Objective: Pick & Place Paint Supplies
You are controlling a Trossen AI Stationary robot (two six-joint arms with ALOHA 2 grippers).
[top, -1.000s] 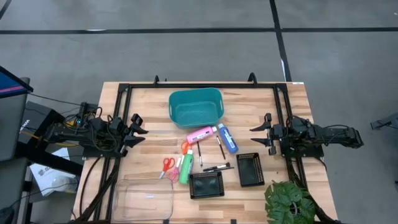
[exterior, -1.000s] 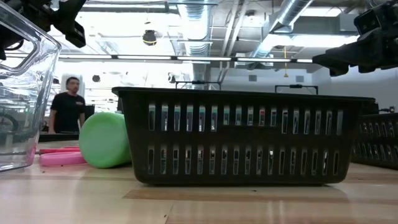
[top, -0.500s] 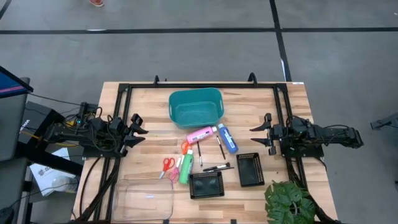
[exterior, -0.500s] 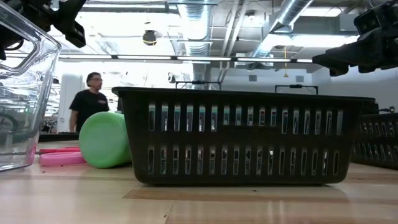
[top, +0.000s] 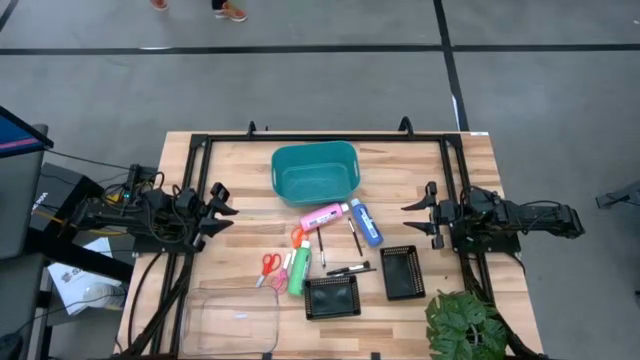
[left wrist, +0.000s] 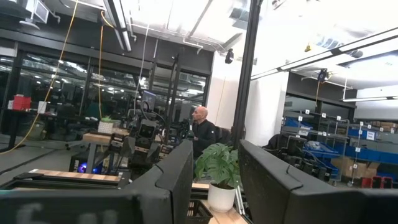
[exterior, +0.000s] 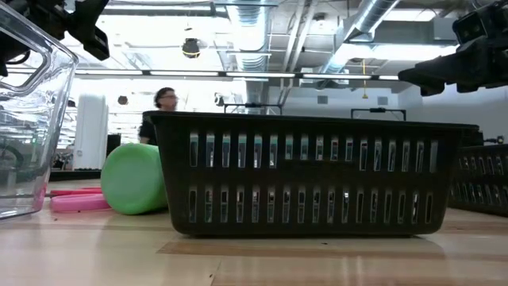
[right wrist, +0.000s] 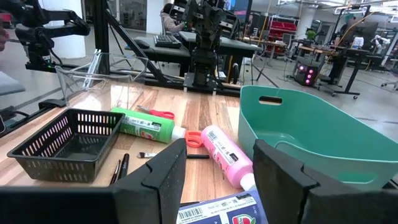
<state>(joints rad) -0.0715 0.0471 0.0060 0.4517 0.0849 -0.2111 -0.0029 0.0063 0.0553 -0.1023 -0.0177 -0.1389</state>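
Note:
The paint supplies lie on their sides on the wooden table's middle. They are a pink bottle (top: 322,215), a blue bottle (top: 366,222), a green bottle (top: 299,270), red-handled scissors (top: 268,265), orange-handled scissors (top: 297,237) and thin dark brushes (top: 354,238). My left gripper (top: 222,213) hangs open above the table's left side, tipped slightly upward, with nothing between its fingers (left wrist: 177,180). My right gripper (top: 417,217) hangs open and level above the right side, facing the pink bottle (right wrist: 224,154) and blue bottle (right wrist: 224,211).
A teal basket (top: 315,172) stands at the far middle. Two black mesh trays (top: 332,297) (top: 402,272) and a clear container (top: 232,318) stand near the front edge. A potted plant (top: 465,325) sits at the front right corner. A person walks in the room behind.
Neither arm nor any of the supplies has moved. A person in the room beyond the table has walked across the low view.

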